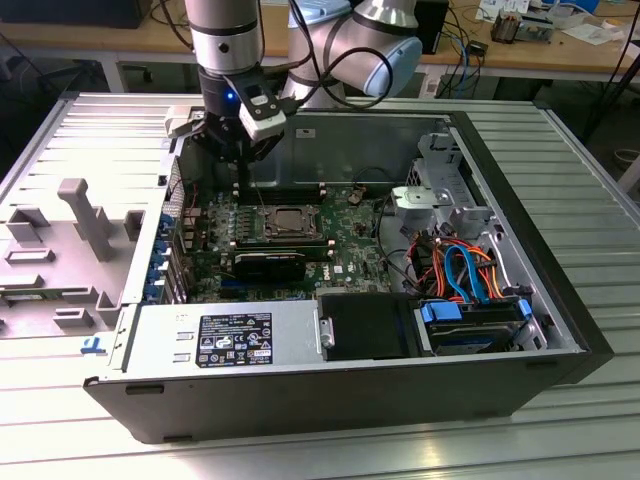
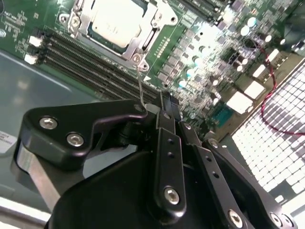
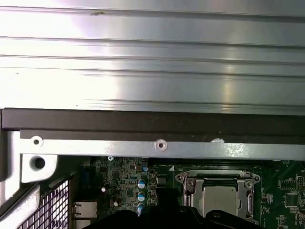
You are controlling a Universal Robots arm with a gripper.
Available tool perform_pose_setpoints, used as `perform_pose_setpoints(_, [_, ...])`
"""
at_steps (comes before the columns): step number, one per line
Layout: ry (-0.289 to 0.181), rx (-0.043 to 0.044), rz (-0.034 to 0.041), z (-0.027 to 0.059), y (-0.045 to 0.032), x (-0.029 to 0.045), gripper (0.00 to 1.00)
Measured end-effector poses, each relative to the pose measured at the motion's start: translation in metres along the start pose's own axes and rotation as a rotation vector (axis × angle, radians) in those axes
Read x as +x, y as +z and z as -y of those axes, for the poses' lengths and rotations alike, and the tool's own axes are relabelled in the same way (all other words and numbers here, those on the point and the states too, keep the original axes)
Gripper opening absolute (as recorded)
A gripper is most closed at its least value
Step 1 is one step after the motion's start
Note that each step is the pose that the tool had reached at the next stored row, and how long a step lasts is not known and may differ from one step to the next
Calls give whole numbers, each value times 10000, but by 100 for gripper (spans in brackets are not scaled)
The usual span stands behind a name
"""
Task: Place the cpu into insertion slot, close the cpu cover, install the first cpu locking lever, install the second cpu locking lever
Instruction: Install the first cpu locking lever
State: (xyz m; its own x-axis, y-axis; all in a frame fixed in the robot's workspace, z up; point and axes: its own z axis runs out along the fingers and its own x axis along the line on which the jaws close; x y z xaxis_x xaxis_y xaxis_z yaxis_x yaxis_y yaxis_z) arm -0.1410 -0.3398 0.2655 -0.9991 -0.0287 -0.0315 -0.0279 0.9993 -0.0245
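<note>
The cpu (image 2: 114, 24) lies flat in the insertion slot (image 1: 290, 222) near the middle of the green circuit board (image 1: 345, 255), its pale top showing through the window of the cpu cover (image 2: 143, 36), which is folded down over it as a silver frame. In the second wrist view a thin wire lever (image 2: 141, 88) runs from the cover's corner screw toward the gripper (image 2: 164, 107), whose black fingers (image 2: 167, 143) come together at their tips right at the lever's end; the tips look pressed closed around the wire, though the contact point is small and hard to make out. In the exterior view the arm (image 1: 225, 40) comes straight down into the open computer case (image 1: 300, 390), with the gripper (image 1: 243, 178) hanging just beside the slot on the exterior view's left, above the board. The first wrist view looks along the case's dark upper wall (image 3: 152, 124) and the ribbed metal table (image 3: 152, 57) beyond it, with the cpu cover (image 3: 219, 193) and its chip at the edge, partly cut off. The exterior view adds the gray power supply (image 1: 220, 340) in front of the slot and a bundle of orange and blue cables (image 1: 460, 265) well apart from it, toward the exterior view's right.
</note>
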Motion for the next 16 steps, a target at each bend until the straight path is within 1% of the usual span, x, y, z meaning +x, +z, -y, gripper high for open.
perform_pose_setpoints(2, [1,-12,-1,-50,2,-1,11])
perform_pose_setpoints(4, [1,-43,2,-57,18,-1,11])
perform_pose_setpoints(9, [3,-47,3,-63,33,-1,11])
perform_pose_setpoints(13, [-1,-45,0,-61,36,-57,11])
perform_pose_setpoints(14, [-4,-45,-1,-60,38,-94,11])
perform_pose_setpoints(16, [-5,-45,-1,-60,40,-130,11])
